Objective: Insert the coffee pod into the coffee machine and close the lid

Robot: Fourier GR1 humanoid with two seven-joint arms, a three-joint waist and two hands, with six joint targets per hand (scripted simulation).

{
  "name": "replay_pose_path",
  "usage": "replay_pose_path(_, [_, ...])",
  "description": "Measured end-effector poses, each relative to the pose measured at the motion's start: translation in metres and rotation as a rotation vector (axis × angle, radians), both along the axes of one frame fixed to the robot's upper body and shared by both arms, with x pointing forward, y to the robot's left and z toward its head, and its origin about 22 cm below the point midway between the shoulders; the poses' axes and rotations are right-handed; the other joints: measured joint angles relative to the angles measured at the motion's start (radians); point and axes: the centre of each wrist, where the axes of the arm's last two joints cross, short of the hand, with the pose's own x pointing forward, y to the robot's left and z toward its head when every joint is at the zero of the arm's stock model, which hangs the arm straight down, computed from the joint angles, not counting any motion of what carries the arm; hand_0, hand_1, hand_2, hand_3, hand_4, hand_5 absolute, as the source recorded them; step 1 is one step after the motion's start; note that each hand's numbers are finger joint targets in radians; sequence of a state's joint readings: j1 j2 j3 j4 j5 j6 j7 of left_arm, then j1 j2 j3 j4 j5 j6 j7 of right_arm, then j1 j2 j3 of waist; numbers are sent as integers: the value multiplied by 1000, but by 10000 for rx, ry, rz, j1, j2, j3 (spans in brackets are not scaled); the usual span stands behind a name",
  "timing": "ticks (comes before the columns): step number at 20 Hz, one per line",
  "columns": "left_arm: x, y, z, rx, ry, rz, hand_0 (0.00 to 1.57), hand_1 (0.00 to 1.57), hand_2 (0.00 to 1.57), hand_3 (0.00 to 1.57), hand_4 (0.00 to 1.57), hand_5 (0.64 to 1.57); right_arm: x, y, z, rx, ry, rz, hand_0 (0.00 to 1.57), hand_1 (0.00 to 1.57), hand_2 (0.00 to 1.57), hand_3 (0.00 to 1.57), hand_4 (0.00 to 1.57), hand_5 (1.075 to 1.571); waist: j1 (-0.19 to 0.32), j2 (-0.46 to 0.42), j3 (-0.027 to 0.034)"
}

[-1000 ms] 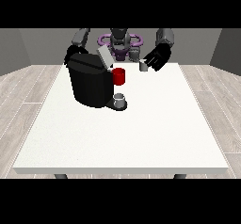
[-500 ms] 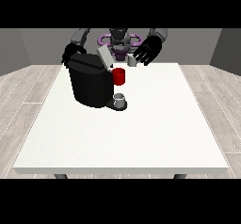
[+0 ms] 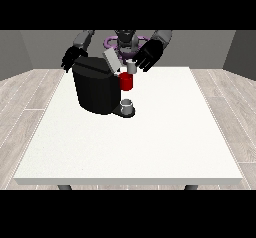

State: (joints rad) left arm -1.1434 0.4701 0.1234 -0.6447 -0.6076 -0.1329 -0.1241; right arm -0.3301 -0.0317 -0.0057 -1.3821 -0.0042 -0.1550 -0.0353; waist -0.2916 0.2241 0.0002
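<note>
Pod (image 3: 131,67) sits pinched in the curled hand at the view's right (image 3: 148,56), just above the machine (image 3: 98,85) beside its raised lid (image 3: 112,60), ready for you to drop in; the other hand (image 3: 71,60) rests behind, its fingers unreadable.

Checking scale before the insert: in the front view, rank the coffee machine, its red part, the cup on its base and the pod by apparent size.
1. coffee machine
2. red part
3. cup and pod look alike; not ranked.
</note>
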Motion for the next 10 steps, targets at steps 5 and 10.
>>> replay_pose_path(5, [1,1,4,76,-16,38,1305,1305,1326,1229,500,1571,-2,-6,-3,60,-150,-53,0,0,0,0,519,1571,-85,200,0])
replay_pose_path(10, [3,-10,2,162,162,-110,1260,1260,1298,1208,511,1571,-3,-8,-6,95,41,-303,0,0,0,0,537,1571,-27,105,-1])
